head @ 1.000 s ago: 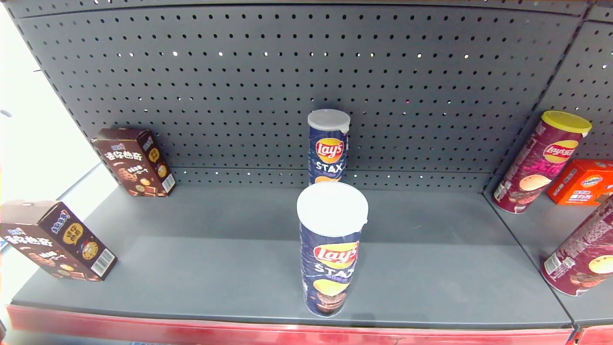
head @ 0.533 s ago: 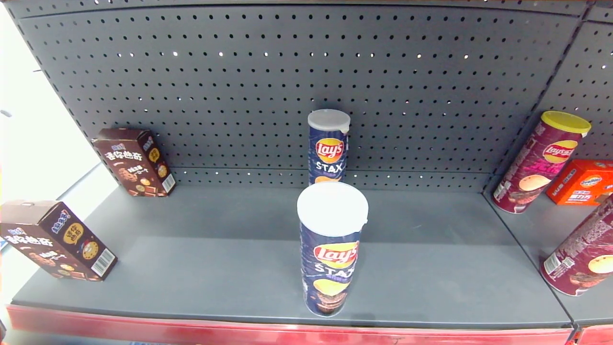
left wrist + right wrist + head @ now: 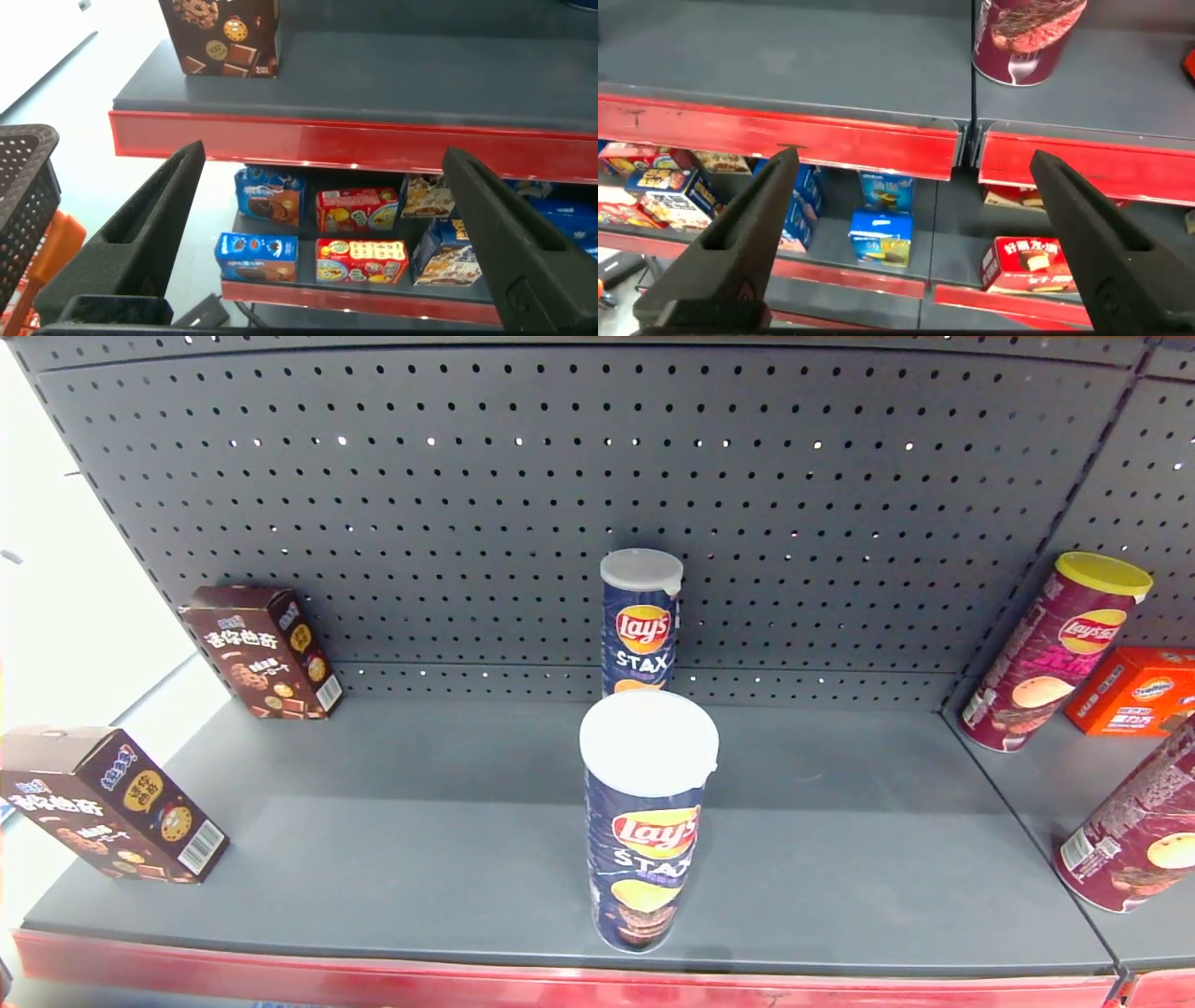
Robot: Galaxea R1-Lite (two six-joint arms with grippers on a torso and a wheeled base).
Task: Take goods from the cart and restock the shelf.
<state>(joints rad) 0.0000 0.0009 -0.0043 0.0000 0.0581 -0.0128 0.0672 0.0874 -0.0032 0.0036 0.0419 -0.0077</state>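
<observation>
Nothing has moved over the last second in the head view: the front blue can [image 3: 644, 821] stands upright near the lip of the shelf [image 3: 420, 840], and the rear blue can [image 3: 640, 621] stands upright straight behind it against the pegboard [image 3: 467, 523]. Both are in the same spots as before, and the camera is steady too. The left gripper [image 3: 322, 154] is spread wide with nothing between its fingers, out in front of the shelf's red edge strip [image 3: 280, 140] and off the deck. The right gripper [image 3: 915, 157] is likewise spread and empty, facing the same strip near the front maroon can [image 3: 1022, 37]. With both hands free, we read this as the gap between placements: the front blue can looks set down and let go, not leaning. Two brown cookie boxes [image 3: 261, 649] sit at the left end, and a rear maroon can [image 3: 1055, 653] and an orange box [image 3: 1134, 689] sit in the next bay to the right. With so few goods up, restocking looks far from done. A black mesh basket [image 3: 23, 187] shows beside the left arm; we take it for the cart, contents not visible. Our call for the next move is to go back to it for another item. On the return reach we need to keep clear of the front blue can, since it sits close to the lip and could tip off.
</observation>
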